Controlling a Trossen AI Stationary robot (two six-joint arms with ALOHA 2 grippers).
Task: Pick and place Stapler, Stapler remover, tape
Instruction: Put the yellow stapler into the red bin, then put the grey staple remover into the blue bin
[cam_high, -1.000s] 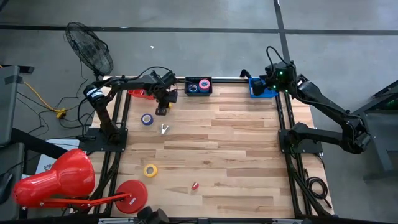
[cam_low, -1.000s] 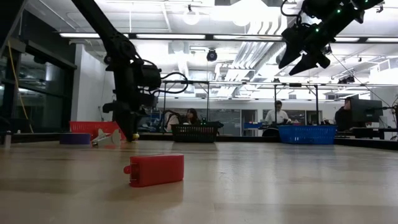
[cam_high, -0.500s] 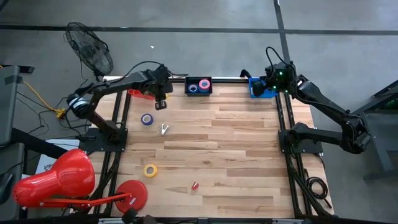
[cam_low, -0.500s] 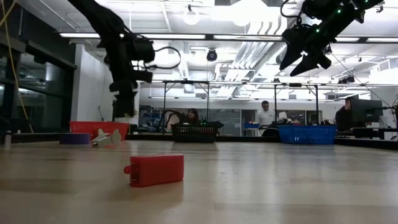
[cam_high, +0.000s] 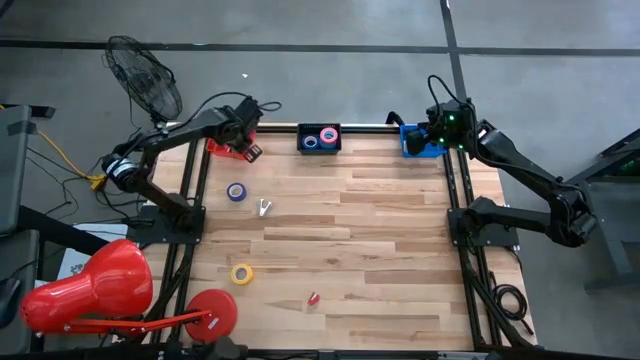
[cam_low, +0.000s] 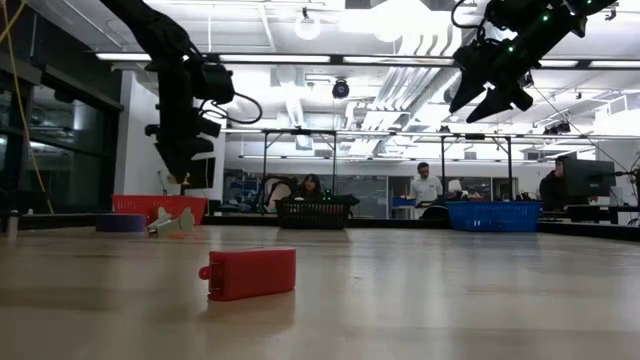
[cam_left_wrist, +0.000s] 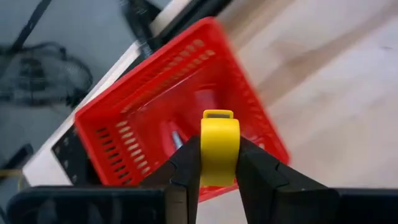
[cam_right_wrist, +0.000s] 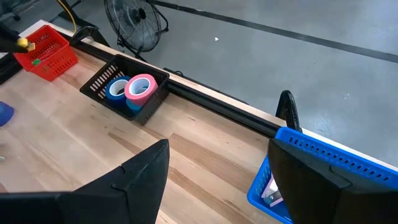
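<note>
Left gripper (cam_left_wrist: 219, 163) clamps yellow stapler remover (cam_left_wrist: 219, 144) over red bin (cam_left_wrist: 140, 106); right gripper (cam_right_wrist: 217, 180) wide, empty (five tape rolls).

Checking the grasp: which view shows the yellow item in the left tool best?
Left wrist view: the yellow item sits clamped between the left tool's fingers, above the red basket. High view shows only the left tool over the basket, low view a dark silhouette, right wrist view a distant yellow speck.
</note>
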